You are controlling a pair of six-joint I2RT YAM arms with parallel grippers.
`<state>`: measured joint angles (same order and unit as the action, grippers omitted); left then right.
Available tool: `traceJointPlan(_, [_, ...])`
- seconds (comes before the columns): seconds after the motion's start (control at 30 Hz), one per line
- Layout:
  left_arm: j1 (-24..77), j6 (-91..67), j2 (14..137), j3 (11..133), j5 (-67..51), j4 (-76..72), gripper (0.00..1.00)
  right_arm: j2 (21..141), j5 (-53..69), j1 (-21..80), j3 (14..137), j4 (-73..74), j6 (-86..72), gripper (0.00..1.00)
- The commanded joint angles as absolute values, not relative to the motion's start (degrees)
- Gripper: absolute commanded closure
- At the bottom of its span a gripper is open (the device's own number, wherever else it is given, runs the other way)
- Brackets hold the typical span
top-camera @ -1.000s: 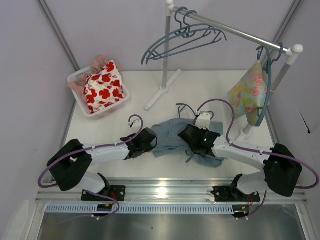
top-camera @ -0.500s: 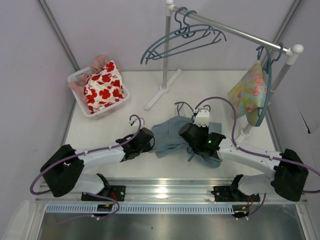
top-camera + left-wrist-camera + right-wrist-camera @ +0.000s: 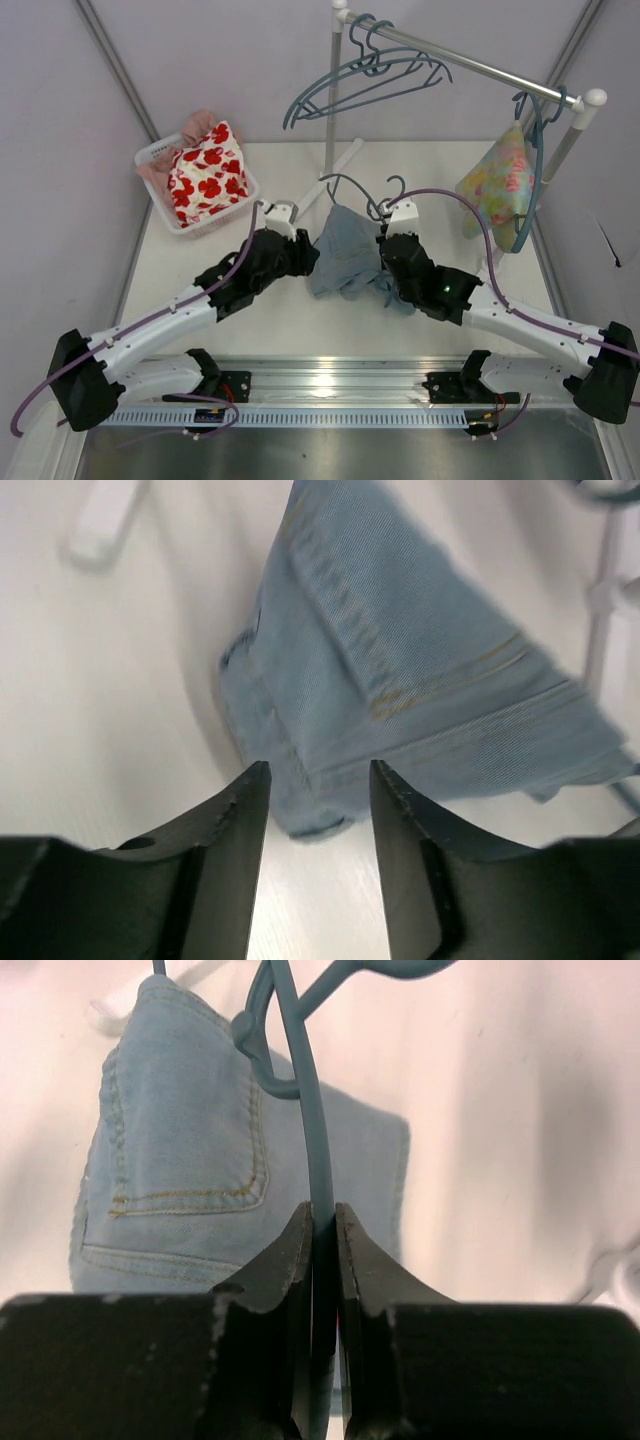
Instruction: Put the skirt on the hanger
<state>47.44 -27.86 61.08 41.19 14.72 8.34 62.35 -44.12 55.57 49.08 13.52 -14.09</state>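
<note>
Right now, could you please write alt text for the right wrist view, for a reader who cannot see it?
The right gripper is shut on the thin teal arm of the hanger, which runs up the middle of the frame. Behind it is the light blue denim skirt, its stitched pocket showing, with the white table to the right.

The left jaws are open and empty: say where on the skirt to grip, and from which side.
Probably the skirt at its near bunched corner, coming from the robot's left. It sits just beyond the open left gripper, clear of the hanger that the right gripper pinches.
</note>
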Motion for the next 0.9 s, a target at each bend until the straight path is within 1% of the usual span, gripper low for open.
traceJointPlan(0.0, [46.3,-19.9,58.9,49.9,13.2,9.1,0.46,61.3,-47.4,56.3,55.0,9.7,-5.9,1.0])
traceJointPlan(0.03, [45.9,-19.1,58.9,50.7,11.6,8.7,0.33,61.3,-47.9,56.4,55.5,9.8,-5.1,1.0])
traceJointPlan(0.13, [45.3,-15.0,60.6,53.3,6.6,6.0,0.16,60.3,-45.8,56.7,57.4,10.6,-0.8,1.0])
traceJointPlan(0.2, [45.0,-13.5,63.3,54.4,4.1,4.9,0.12,60.1,-44.0,56.7,59.2,11.2,1.6,1.0])
traceJointPlan(0.37, [44.0,-9.3,66.5,53.3,-1.8,0.0,0.1,60.3,-41.2,56.5,63.1,13.2,7.5,1.0])
traceJointPlan(0.4, [43.1,-8.9,66.6,52.2,-2.4,-4.4,0.1,60.0,-40.4,56.6,63.6,13.1,8.1,1.0])
traceJointPlan(0.47, [41.2,-9.3,67.2,51.5,-3.0,-6.3,0.08,59.0,-38.6,56.5,64.0,13.0,9.3,1.0])
traceJointPlan(0.5, [38.7,-9.6,67.8,51.5,-5.4,-7.0,0.08,58.7,-38.4,56.4,64.2,13.0,9.4,1.0])
traceJointPlan(0.63, [33.6,-9.0,68.3,50.3,-16.0,-11.4,0.08,57.6,-36.7,56.1,66.2,14.5,9.9,1.0])
traceJointPlan(0.87, [33.2,-4.6,72.2,53.7,-23.3,-9.7,0.07,57.4,-33.6,55.5,69.0,14.9,10.2,1.0])
